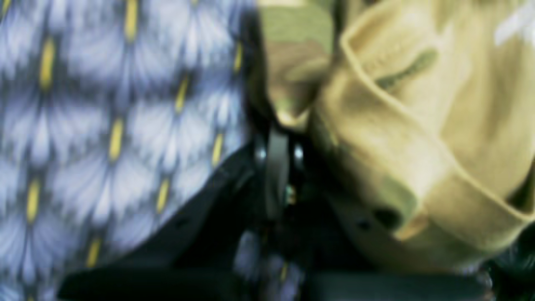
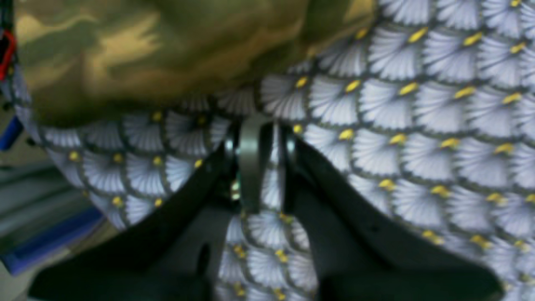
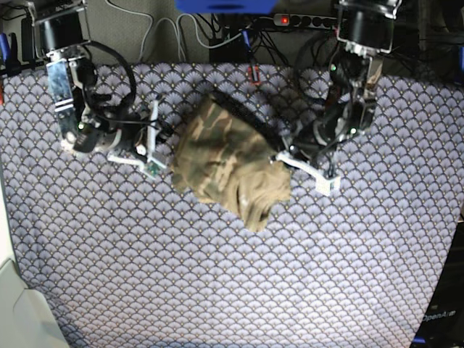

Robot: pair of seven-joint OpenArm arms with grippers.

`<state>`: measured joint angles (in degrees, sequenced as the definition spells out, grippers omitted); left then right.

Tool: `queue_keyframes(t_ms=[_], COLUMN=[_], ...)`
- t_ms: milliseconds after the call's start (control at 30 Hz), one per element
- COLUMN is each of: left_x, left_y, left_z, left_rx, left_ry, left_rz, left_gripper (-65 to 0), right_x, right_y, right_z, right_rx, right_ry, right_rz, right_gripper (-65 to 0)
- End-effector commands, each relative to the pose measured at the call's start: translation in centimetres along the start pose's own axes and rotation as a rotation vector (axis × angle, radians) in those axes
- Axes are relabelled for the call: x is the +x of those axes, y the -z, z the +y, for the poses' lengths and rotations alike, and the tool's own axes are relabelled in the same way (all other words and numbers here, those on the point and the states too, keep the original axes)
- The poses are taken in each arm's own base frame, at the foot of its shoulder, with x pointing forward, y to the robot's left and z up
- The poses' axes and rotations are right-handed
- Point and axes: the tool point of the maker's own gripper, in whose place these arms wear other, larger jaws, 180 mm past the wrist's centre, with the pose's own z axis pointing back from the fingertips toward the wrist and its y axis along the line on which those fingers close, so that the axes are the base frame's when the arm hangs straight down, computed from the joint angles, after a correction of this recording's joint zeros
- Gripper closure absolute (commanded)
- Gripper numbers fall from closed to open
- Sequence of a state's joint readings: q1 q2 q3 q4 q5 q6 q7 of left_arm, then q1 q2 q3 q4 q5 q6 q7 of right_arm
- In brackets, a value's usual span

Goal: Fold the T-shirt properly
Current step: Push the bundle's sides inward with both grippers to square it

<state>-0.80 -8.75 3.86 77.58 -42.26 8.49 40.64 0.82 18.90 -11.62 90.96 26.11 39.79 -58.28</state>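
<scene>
Camouflage-print soft cloth T-shirt, olive, tan and brown, lies bunched in a rumpled heap on the upper middle of the worktop. Worktop is covered by a purple-grey fan-scale patterned cloth; wide bare cloth in front of and beside the heap. Left gripper: fingers closed, pinching a tan hem fold at the heap's edge. Right gripper: fingers slightly parted, holding nothing, just beside the shirt's other edge. Cables and a black power strip lie past the far edge.
</scene>
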Motion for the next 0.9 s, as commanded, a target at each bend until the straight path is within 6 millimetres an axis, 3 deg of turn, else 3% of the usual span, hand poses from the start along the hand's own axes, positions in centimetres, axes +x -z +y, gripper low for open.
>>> queue_keyframes(t_ms=[0,133,300,400,533,700,767,867], left_x=[1.5,4.4,7.0,9.0,8.5,4.3,2.8,1.1], left_y=[-0.1,-0.5,-1.2,-2.7,-4.8,-6.1,-6.1,-5.4], left_z=[0.8,-1.1,-3.0,-3.1,-0.2,4.8,5.8,5.7], left_rx=[0.042,0.005,-0.036,-0.047,-0.009,0.090,0.113,0.111], left_ry=[0.013,0.038,0.059,0.035,-0.035,-0.115,-0.127,-0.170], left_rz=[-0.028,-0.087,-0.151,-0.212,-0.207,-0.138,-0.120,-0.118], left_gripper=[0.0,0.0,0.0,0.0,0.0,0.0,0.0,0.0], right_x=[0.8,0.4,2.1,2.5,1.3,1.1,1.5,2.3], right_y=[-0.2,0.8,0.7,0.1,-0.7,-2.7,-3.3,-3.5], right_z=[0.2,3.5,10.1,11.2,8.5,2.5,0.2,-3.4], right_rx=[0.007,0.069,0.178,0.188,0.126,-0.007,-0.050,-0.100], right_ry=[-0.002,0.024,-0.076,-0.108,-0.108,-0.116,-0.132,-0.129], right_rz=[-0.035,-0.049,-0.098,-0.116,-0.085,-0.062,-0.052,-0.032], right_gripper=[-6.2,-6.2,-6.2,-6.2,-6.2,-6.2,-6.2,-6.2])
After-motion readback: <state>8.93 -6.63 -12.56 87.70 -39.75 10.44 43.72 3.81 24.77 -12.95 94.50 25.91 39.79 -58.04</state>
